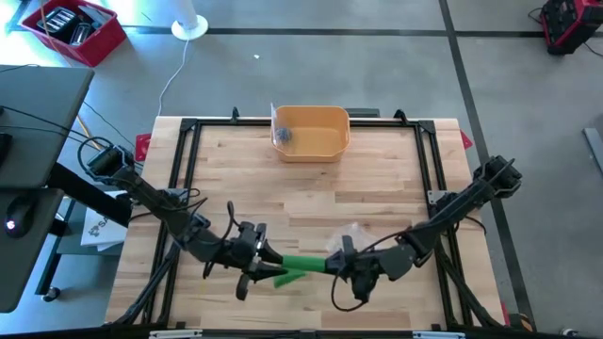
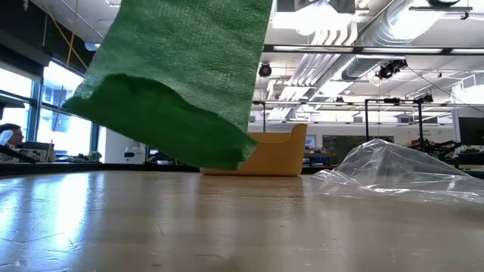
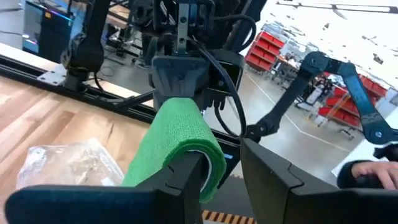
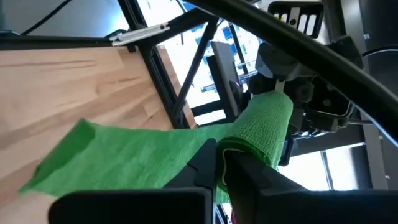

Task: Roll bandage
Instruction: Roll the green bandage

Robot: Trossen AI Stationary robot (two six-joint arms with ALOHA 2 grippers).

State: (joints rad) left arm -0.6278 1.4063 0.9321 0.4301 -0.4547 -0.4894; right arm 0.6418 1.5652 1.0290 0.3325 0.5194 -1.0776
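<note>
A green bandage [image 1: 301, 265] stretches above the table's near edge between my two grippers. Its free tail [image 2: 174, 121] hangs down, clear of the wood. My left gripper [image 1: 267, 262] is open, and the bandage is wound over one of its fingers [image 3: 186, 171]. My right gripper [image 1: 335, 266] is shut on the strip's other end [image 4: 249, 134]. The two grippers face each other, level. My left gripper has the bandage wrapped in a loop over one finger [image 3: 198, 163]. The other finger [image 3: 273, 177] stands apart from it. The fingers point level toward the table's right. The strip [image 3: 177, 121] runs on to my right gripper, clear of the table. My right gripper pinches the bandage [image 4: 231, 148] between its two fingers, which point level toward the table's left. The strip runs on from the fingers to my left gripper [image 4: 280, 93]. The tail [image 4: 93, 155] hangs below, off the wood.
A crumpled clear plastic wrapper [image 1: 350, 231] lies on the wood just beyond my right gripper and also shows in the low view [image 2: 393, 170]. A yellow bin [image 1: 311, 132] stands at the far edge. A black frame [image 1: 188, 127] runs around the table.
</note>
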